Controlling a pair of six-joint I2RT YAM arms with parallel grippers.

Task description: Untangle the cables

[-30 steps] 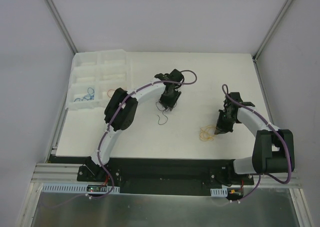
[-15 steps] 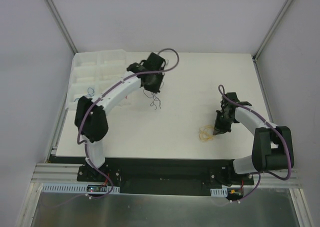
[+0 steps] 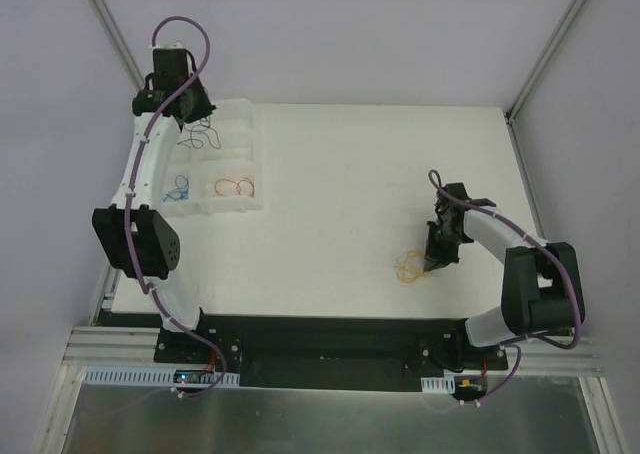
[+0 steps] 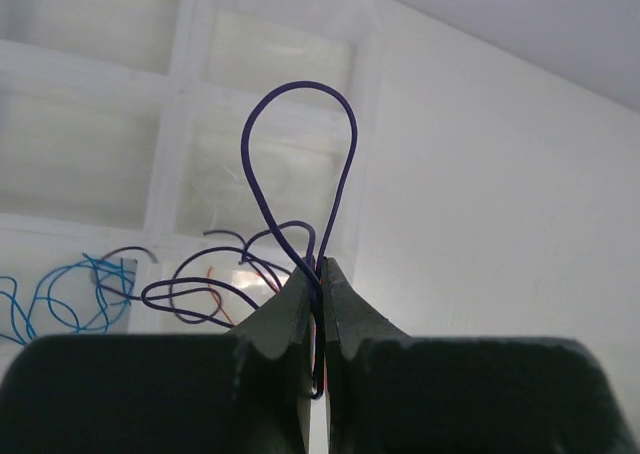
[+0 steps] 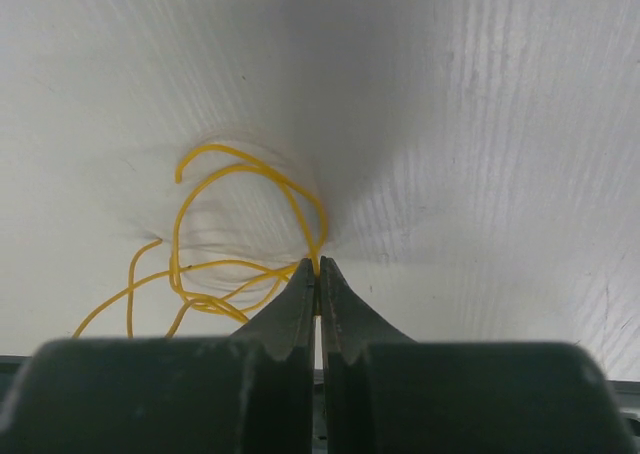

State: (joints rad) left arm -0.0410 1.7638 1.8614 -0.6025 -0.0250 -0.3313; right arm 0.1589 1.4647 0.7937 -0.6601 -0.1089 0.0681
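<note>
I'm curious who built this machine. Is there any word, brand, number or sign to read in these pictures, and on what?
None can be read.
The left tool, shut on a dark purple wire, and the right tool, shut on a yellow wire, are plain black.
The table and the tray bear no lettering.
The small boards by the arm bases are too small to tell.
</note>
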